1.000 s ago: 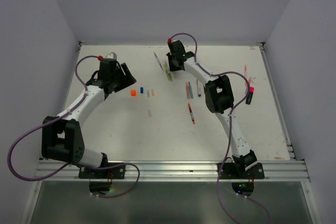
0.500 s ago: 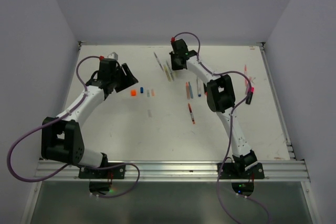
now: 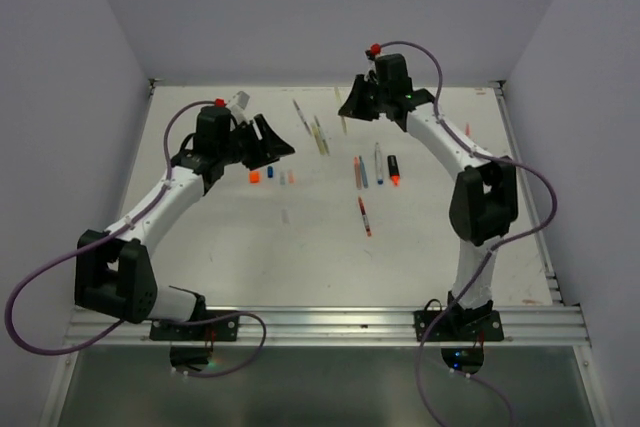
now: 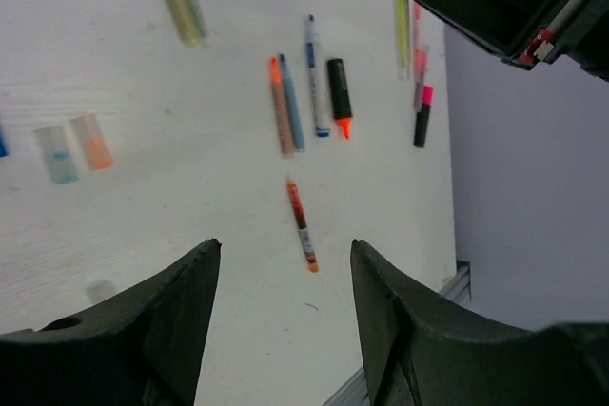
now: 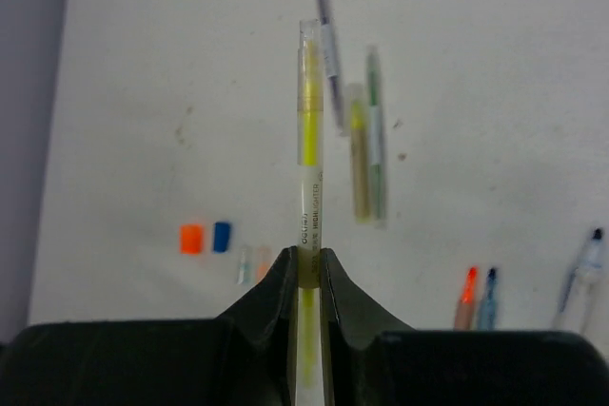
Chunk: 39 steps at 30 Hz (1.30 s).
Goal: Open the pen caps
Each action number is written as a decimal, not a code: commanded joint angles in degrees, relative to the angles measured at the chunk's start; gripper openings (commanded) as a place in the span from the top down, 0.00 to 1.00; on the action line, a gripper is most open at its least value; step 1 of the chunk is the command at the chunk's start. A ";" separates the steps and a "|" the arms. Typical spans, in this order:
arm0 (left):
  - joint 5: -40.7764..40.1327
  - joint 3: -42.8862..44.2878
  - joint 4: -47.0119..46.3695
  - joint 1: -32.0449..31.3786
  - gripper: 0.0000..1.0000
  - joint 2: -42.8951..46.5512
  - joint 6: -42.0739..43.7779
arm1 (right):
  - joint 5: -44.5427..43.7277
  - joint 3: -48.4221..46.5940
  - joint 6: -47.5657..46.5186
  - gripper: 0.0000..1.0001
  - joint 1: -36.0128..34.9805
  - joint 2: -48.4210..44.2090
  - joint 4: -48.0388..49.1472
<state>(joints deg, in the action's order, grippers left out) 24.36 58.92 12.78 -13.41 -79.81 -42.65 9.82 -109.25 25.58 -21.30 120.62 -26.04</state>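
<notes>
Right fingers (image 5: 284,278) are clamped tight on the yellow pen (image 5: 309,149), lifted off the worktop (image 3: 300,257) near the far edge. Its clear cap (image 5: 309,45) sticks out free and looks set up for a pull. Left fingers (image 3: 270,144) are spread wide with nothing in them, over the left half towards the far edge. An orange cap (image 3: 255,176) and a blue cap (image 3: 270,175) lie loose just beside them. The worktop is white and scuffed, with pale lilac walls and a metal rail (image 3: 330,322) along the near edge.
</notes>
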 commanded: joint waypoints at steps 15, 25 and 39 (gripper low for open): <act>10.27 -3.11 -30.00 -15.15 0.37 -3.60 -15.97 | 23.05 43.94 26.96 1.00 -2.17 -35.19 33.07; 7.37 -1.70 -28.16 -18.50 0.41 -5.88 -16.32 | 22.78 45.18 31.46 1.00 -2.34 -35.36 36.94; 7.46 -0.38 -28.16 -18.50 0.79 -7.20 -16.85 | 22.34 46.59 31.98 1.00 -2.52 -36.42 37.47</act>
<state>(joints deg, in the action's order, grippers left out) 31.86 56.29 -13.26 -31.94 -86.41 -59.53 31.16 -62.63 56.77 -23.57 86.83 8.51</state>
